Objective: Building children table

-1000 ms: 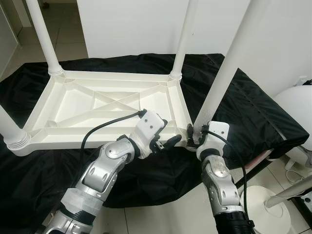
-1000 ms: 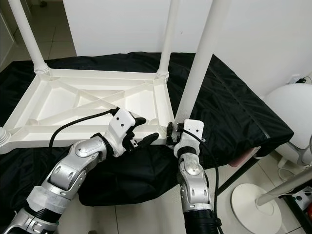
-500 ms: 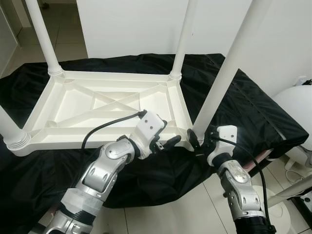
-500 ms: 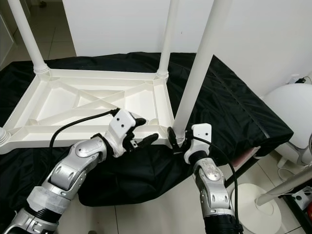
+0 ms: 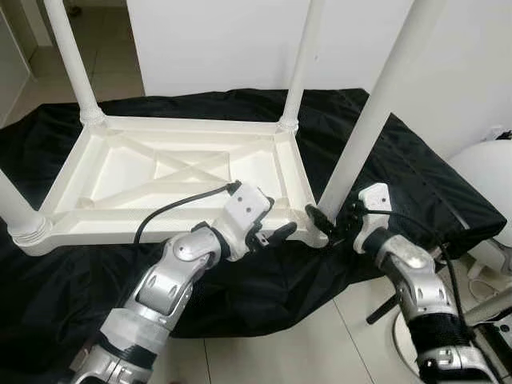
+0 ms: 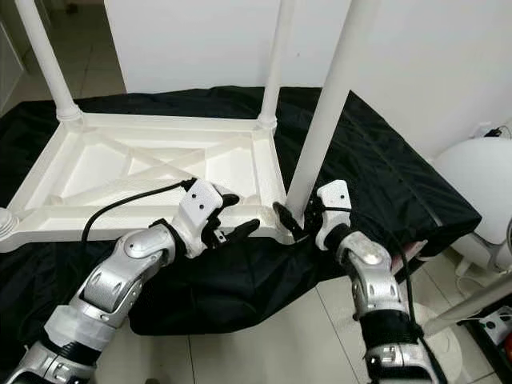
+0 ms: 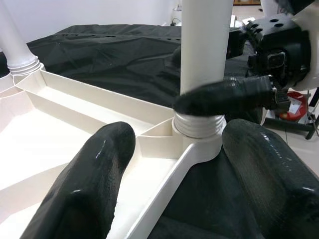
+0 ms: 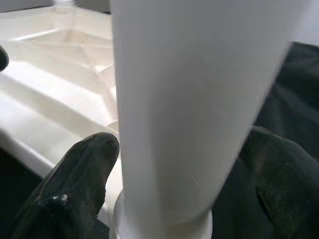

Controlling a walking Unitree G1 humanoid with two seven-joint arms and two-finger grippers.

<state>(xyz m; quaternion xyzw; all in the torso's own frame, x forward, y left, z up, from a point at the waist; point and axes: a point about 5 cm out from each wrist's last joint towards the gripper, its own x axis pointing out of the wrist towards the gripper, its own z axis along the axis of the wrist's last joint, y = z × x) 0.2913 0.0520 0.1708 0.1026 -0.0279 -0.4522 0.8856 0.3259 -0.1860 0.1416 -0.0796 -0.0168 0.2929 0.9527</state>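
The upturned white plastic children's table (image 5: 172, 172) is lying on the black-draped bench (image 5: 416, 184). Its near-right white tubular leg (image 5: 364, 136) is being screwed in: the right gripper (image 5: 332, 224) is straddling its base, fingers apart. The left gripper (image 5: 272, 232), fingers spread, is bracing the corner. Closing and twisting are likely called for next.

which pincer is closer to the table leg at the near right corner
Right. The right pincer straddles the base of that table leg, a finger on each side. The left pincer sits beside it at the tabletop's near edge.
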